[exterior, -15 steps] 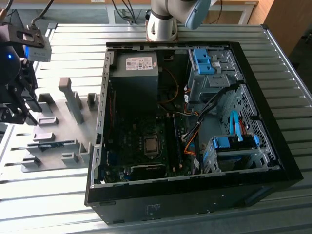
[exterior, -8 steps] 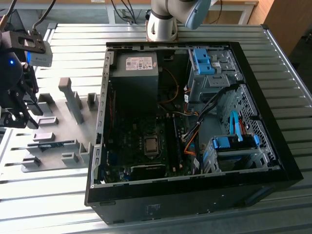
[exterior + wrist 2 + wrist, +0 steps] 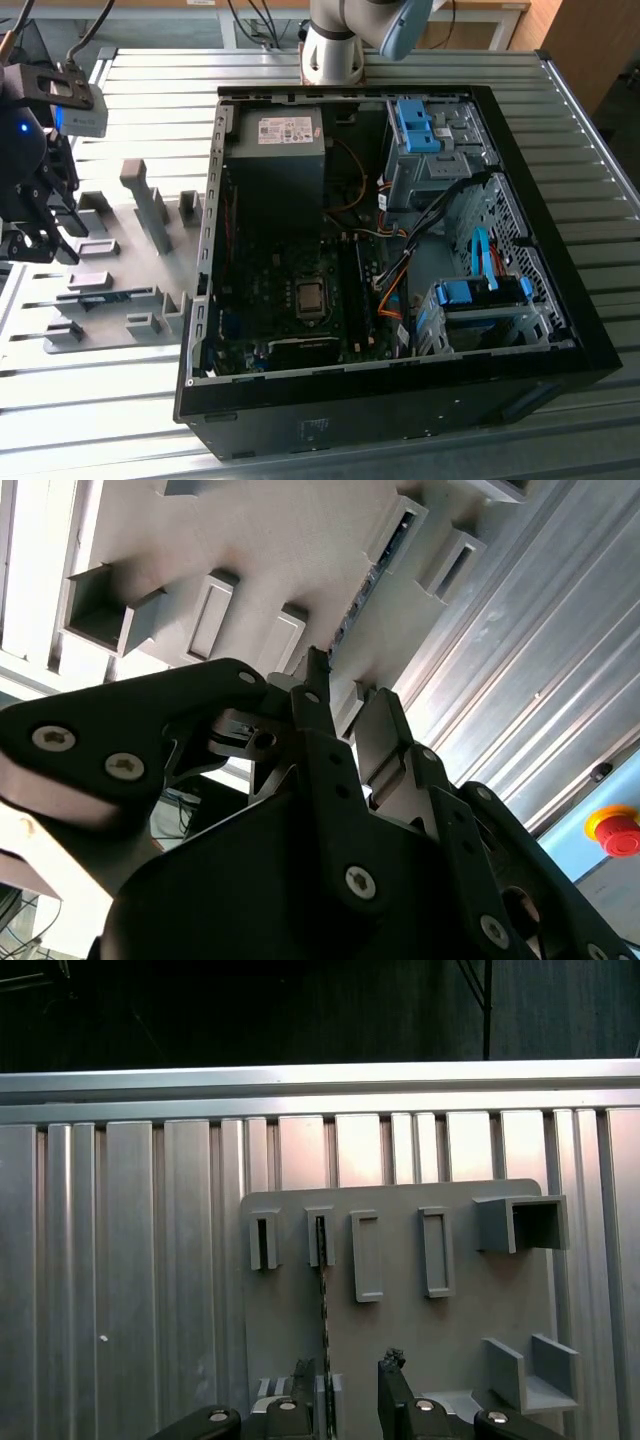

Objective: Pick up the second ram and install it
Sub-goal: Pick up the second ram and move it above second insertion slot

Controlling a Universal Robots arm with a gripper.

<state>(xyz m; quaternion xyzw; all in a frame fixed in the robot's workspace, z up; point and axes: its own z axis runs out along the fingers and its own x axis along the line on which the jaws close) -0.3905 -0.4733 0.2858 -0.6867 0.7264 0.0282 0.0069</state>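
Item: second ram (image 3: 323,1300), a blue-green stick standing on edge in a slot of the grey holder plate (image 3: 450,1340), which is laid on the bench (image 3: 150,80) at nine o'clock from the open computer case (image 3: 400,250) in the exterior view. Hazards, as judged: the stick is seen nearer one finger than the other, so an uneven closure may tilt it or jam it in the slot; a shallow hold on the top edge may let it slip. Pose: gripper (image 3: 348,1370) poised over the plate, pointed downward, jaws moderately parted, nothing held, the stick's line passing between them in the first wrist view.
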